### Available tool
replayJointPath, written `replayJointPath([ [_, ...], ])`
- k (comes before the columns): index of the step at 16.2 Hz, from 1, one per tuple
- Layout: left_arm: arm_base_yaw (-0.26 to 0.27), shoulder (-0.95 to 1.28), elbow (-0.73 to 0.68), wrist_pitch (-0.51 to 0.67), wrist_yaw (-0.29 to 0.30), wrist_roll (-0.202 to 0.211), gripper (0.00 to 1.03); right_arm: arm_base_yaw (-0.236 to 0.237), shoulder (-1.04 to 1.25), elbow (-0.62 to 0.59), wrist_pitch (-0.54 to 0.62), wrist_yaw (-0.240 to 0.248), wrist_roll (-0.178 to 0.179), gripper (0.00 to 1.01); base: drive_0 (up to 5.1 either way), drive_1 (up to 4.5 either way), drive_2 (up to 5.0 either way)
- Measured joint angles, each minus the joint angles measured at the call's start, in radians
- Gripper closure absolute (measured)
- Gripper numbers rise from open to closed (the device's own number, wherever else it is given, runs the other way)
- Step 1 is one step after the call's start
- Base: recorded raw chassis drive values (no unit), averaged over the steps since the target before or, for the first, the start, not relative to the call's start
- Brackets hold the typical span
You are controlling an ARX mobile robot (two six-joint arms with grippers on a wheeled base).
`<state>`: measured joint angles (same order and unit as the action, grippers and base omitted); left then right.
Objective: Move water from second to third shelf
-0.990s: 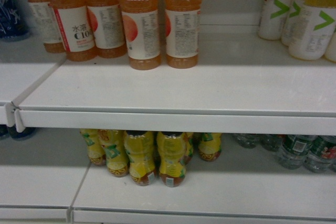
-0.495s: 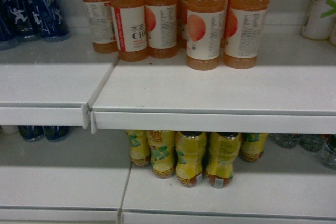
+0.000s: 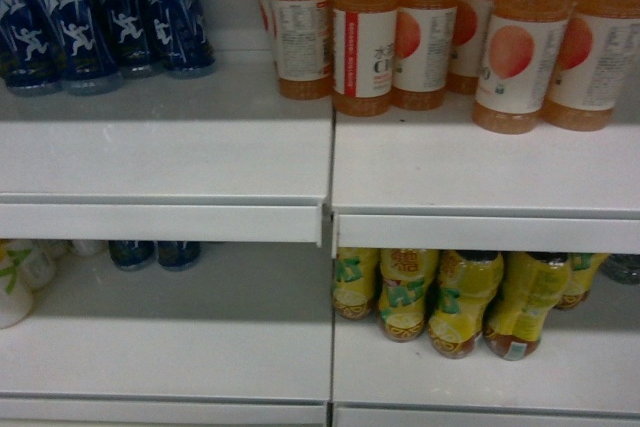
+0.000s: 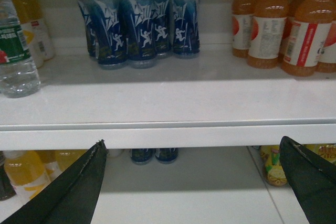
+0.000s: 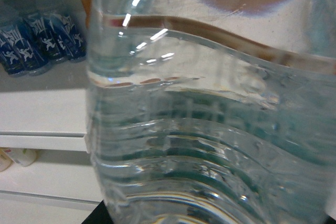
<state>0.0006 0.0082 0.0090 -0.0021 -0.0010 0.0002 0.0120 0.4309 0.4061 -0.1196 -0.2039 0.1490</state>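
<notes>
The water (image 5: 210, 129) bottle is clear ribbed plastic, glossy with bright glints; the shelf (image 3: 160, 152) is smooth white with a soft sheen; the orange drink bottles (image 3: 365, 32) are shiny plastic with matt white labels; the blue bottles (image 4: 139, 22) wear glossy printed wrap.

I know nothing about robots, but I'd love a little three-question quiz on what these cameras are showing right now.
1. True or false: in the head view, the blue bottles stand to the left of the orange drink bottles, at the same shelf height.
2. What stands on the shelf directly below the orange drink bottles?
A. yellow bottles
B. cola bottles
C. milk cartons
3. Fill in: in its own wrist view, the left gripper is ___ (open or shut), with nothing between its fingers.

Key: 1 true; 2 A; 3 open.
</notes>
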Motion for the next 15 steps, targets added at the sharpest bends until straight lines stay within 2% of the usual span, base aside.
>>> replayJointPath([
  [15, 0.0, 0.0, 0.0, -0.003, 0.0, 0.0, 0.05, 0.0, 0.001, 0.0, 0.001, -0.002, 0.0, 0.6, -4.8, 2.33, 2.3],
])
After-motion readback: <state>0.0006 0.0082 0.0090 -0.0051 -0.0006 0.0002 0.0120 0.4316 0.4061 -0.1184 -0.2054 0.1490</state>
